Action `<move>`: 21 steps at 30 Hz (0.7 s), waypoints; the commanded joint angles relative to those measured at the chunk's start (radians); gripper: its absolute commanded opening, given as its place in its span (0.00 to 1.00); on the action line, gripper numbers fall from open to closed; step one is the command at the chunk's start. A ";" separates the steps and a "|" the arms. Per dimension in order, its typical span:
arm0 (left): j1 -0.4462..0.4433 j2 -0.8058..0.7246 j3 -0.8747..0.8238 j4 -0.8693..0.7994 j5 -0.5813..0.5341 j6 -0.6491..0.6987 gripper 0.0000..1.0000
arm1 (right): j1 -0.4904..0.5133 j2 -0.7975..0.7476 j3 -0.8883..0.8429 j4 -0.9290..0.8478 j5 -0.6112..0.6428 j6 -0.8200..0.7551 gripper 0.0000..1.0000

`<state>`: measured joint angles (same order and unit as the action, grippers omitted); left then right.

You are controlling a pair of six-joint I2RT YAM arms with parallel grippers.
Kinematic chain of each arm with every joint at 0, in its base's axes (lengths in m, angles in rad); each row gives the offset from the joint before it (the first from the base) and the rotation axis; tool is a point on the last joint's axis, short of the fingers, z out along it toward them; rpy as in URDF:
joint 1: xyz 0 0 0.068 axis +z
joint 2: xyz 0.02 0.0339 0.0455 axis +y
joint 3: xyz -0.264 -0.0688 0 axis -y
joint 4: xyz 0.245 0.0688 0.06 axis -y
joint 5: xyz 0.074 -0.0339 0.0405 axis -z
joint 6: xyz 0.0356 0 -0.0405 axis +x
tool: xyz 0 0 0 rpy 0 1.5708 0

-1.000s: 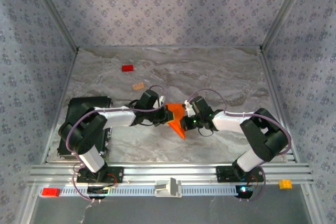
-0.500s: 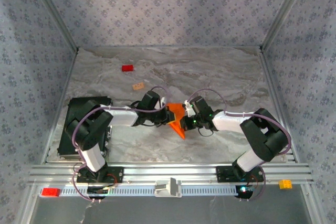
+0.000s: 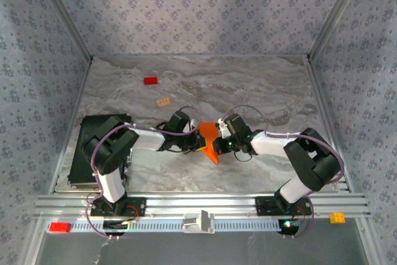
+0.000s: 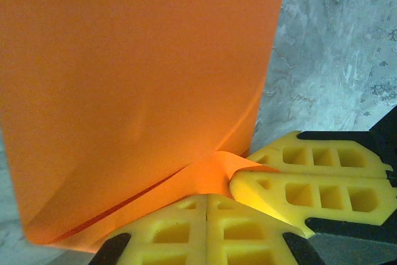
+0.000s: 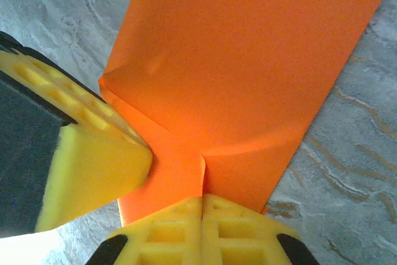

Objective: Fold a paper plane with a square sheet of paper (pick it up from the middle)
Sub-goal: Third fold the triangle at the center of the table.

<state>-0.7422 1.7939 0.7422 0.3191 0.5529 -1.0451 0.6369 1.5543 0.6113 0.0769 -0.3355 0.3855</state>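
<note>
- Since a second ago, the left arm's elbow has swung forward and its end effector has moved down toward the desk, while the orange shape looks about the same from above.
- Already creased into a pointed shape, the square sheet of paper (image 3: 209,138) lies near the centre of the desk (image 3: 260,85), its tip toward 6 o'clock.
- It looks thin, light and limp. It should buckle if pushed and crease wherever it is pinched, so folded edges are the safest hold.
- At its 9 o'clock, the left end effector (image 3: 195,142) has its yellow pads (image 4: 242,234) pressed together, nipping a folded lip of paper.
- At its 3 o'clock, the right end effector (image 3: 221,138) is likewise closed, with a raised ridge of paper running into the seam between its pads (image 5: 242,224).
</note>
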 commanded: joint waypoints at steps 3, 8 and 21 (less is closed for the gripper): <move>-0.005 0.028 -0.002 0.004 -0.011 0.033 0.01 | -0.008 0.015 0.003 -0.043 0.019 0.002 0.02; -0.009 0.009 -0.002 0.007 -0.019 0.032 0.03 | -0.007 0.015 0.003 -0.042 0.020 0.002 0.02; -0.026 -0.084 -0.021 -0.031 -0.036 0.062 0.08 | -0.008 0.015 -0.003 -0.035 0.023 0.009 0.02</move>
<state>-0.7536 1.7035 0.7353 0.2943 0.5083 -1.0039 0.6369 1.5543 0.6113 0.0772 -0.3355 0.3859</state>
